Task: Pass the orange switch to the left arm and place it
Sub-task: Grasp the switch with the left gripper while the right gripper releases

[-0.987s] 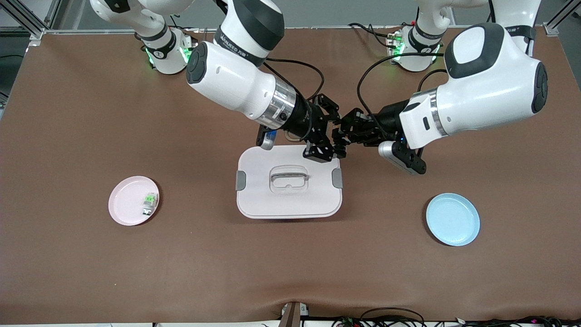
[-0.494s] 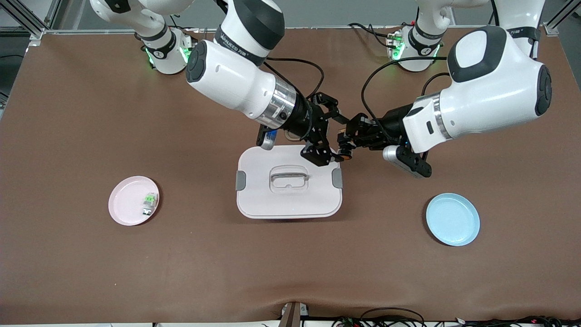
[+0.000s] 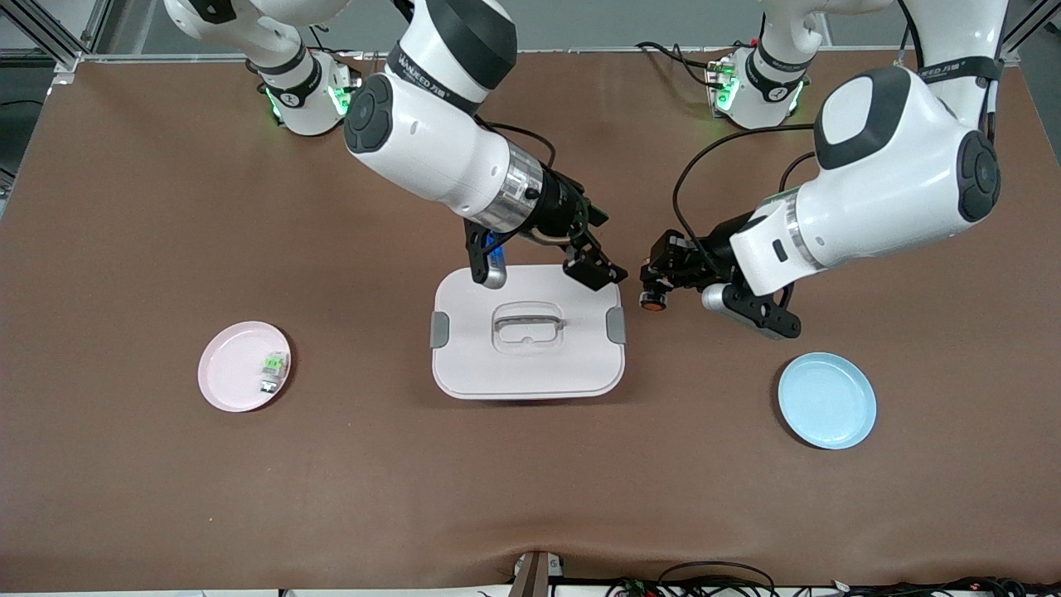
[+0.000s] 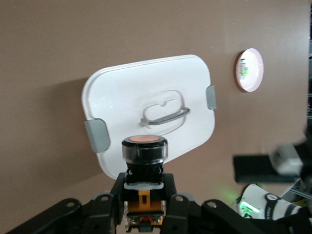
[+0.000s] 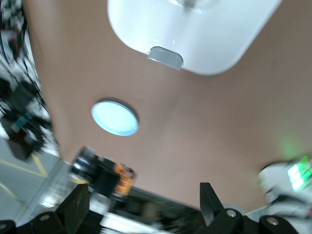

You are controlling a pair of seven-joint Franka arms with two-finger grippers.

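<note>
Left pincer (image 3: 651, 292): pinched the orange switch (image 3: 652, 302), beside the box (image 3: 527, 375).
Right pincer (image 3: 598, 271): spread, over the box's edge.

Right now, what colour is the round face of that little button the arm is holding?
Orange, ringed in black. The orange switch, in the left gripper, shows best in the left wrist view.

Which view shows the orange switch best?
The left wrist view: the orange switch fills the centre, gripped in the left pincer. The front view shows it tiny beside the box; the right wrist view shows it blurred.
</note>
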